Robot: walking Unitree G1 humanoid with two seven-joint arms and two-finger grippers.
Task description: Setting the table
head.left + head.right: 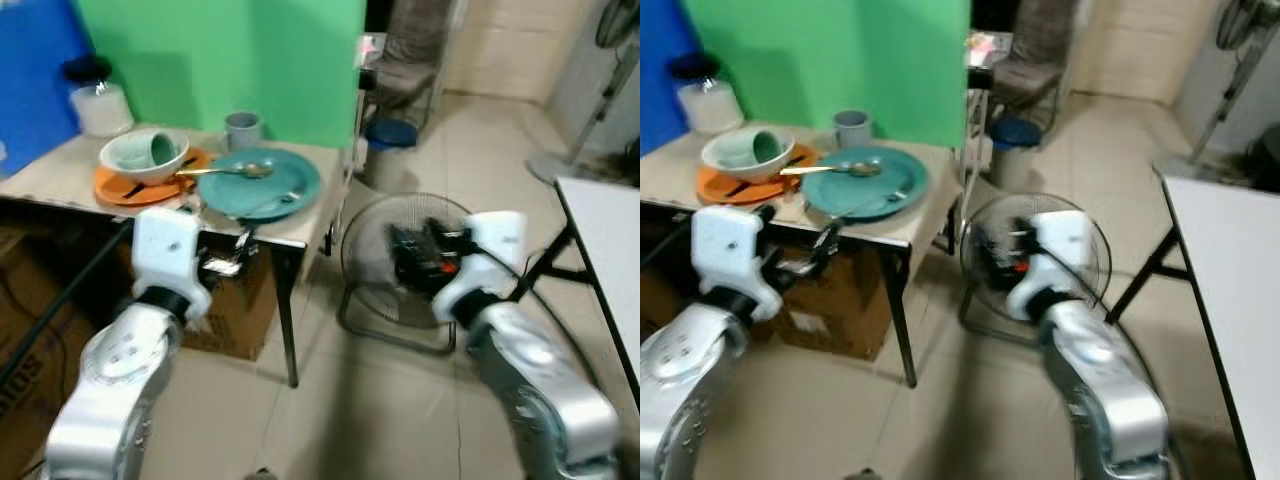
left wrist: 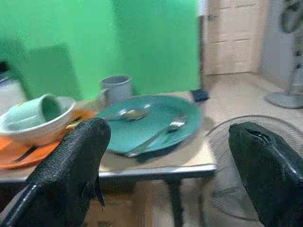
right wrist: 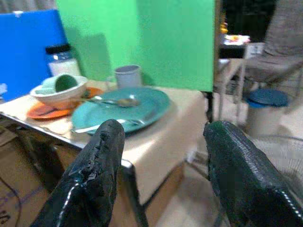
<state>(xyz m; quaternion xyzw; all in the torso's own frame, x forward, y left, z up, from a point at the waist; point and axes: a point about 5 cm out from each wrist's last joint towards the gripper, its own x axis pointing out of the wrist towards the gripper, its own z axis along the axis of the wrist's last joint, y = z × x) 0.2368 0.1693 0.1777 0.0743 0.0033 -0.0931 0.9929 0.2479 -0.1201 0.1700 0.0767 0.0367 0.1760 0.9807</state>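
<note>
A teal plate [image 1: 262,183] lies near the front corner of the small table [image 1: 300,238], with a spoon [image 1: 235,171] and a fork [image 2: 158,136] on it. To its left an orange plate [image 1: 120,187] carries a white bowl [image 1: 143,157] with a pale green cup [image 1: 160,150] lying inside. A grey cup [image 1: 242,130] stands behind the teal plate. My left gripper [image 1: 222,262] is open in front of and above the table's front edge, its fingers [image 2: 71,165] spread wide. My right gripper [image 1: 425,255] is open, off to the table's right in front of the floor fan.
A floor fan [image 1: 375,290] stands right of the table. A jar with a black lid [image 1: 98,100] sits at the table's back left. A cardboard box [image 1: 235,315] is under the table. A white table [image 1: 605,230] edges in at the right; a blue-lidded bin [image 1: 390,140] and a chair [image 1: 410,60] lie beyond.
</note>
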